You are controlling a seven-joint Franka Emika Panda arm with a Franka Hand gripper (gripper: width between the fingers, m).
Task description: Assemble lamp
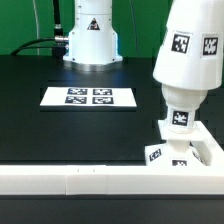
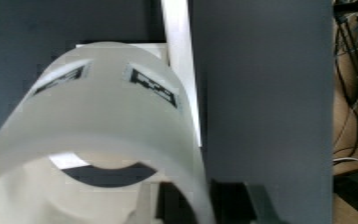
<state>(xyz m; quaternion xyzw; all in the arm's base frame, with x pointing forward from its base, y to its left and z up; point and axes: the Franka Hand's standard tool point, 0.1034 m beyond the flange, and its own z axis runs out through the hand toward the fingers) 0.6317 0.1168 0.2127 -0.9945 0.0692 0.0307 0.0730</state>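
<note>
The hand itself is hard to make out. In the wrist view two dark fingers show small at the bottom edge, beside the white shade (image 2: 105, 130). Whether the hand is spread or pinching the shade cannot be told from either picture.

The shade (image 1: 188, 50) appears in the exterior view as a tall white cone, wider at the bottom, standing upright near the exterior view's right edge. It bears black-and-white square tags on its side; two show near its upper part, and two more show in the wrist view. None carries readable writing, only block patterns.

Directly under the shade sits the bulb (image 1: 178, 112), a white necked piece with a tag on its front, its top meeting the shade's wide end. Below that is the low square base (image 1: 182, 152), white, with a tag on its near face and another on its side, resting on the black bench (image 1: 60, 135) just behind the long white rail (image 1: 90, 178).

Further off, toward the exterior view's left, the marker board (image 1: 89, 96) lies flat with four tags. Behind it stands the arm's white pedestal (image 1: 89, 35).
</note>
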